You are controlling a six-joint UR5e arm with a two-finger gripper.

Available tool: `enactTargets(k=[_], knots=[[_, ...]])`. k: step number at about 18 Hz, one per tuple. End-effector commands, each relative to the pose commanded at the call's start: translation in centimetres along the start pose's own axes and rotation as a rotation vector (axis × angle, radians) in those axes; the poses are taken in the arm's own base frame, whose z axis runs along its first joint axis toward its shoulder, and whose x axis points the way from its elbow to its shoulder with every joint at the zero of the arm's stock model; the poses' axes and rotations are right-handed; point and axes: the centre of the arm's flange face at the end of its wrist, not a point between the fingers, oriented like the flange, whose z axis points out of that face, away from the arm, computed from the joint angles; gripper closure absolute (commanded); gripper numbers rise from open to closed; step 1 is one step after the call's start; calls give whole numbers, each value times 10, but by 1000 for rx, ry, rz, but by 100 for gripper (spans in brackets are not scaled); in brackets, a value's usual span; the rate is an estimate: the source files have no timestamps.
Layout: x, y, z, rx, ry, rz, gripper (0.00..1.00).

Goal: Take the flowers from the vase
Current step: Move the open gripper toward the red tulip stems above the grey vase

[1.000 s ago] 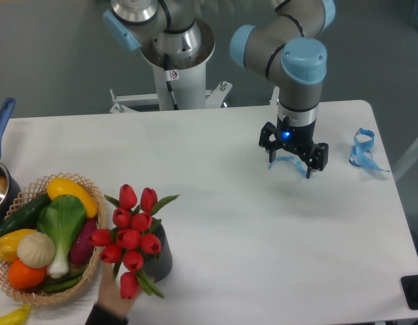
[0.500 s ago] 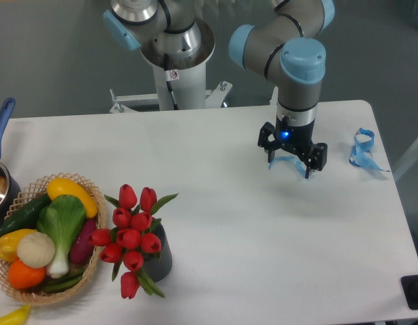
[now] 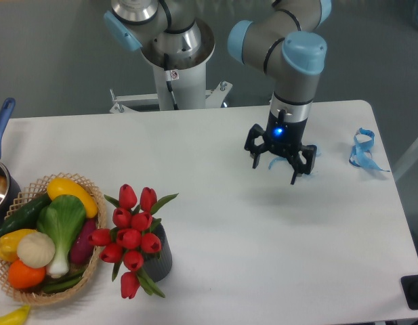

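The black two-finger gripper (image 3: 274, 164) has shifted left and slightly up compared with a moment ago, its fingers spread wide and holding nothing. Far to its lower left, the bunch of red artificial tulip buds (image 3: 129, 238) with green leaves stands in the short dark grey ribbed vase (image 3: 160, 259), unmoved.

Counts on the counter (image 3: 215, 223)

One bunch of flowers (image 3: 131, 237) showing about ten red buds, in one vase (image 3: 161, 259). One wicker basket (image 3: 89, 269) at the near left holds roughly eight toy vegetables. One blue-handled pot (image 3: 0, 142) sits at the left edge, one blue ribbon (image 3: 363, 150) far right, and one end effector (image 3: 275, 162).
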Motion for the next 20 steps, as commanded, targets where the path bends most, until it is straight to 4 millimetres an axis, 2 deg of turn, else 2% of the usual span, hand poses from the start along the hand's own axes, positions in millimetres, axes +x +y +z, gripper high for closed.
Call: enactTargets(k=[4, 6, 8, 13, 15, 16, 20], knots=[[12, -27, 9, 212, 102, 11, 0], [16, -33, 12, 285, 141, 10, 0], [25, -47, 18, 335, 177, 33, 0], [29, -73, 47, 505, 294, 57, 0], [31, -86, 61, 511, 322, 78, 0], [31, -91, 61, 513, 321, 89, 0], [34, -103, 79, 511, 349, 111, 0]])
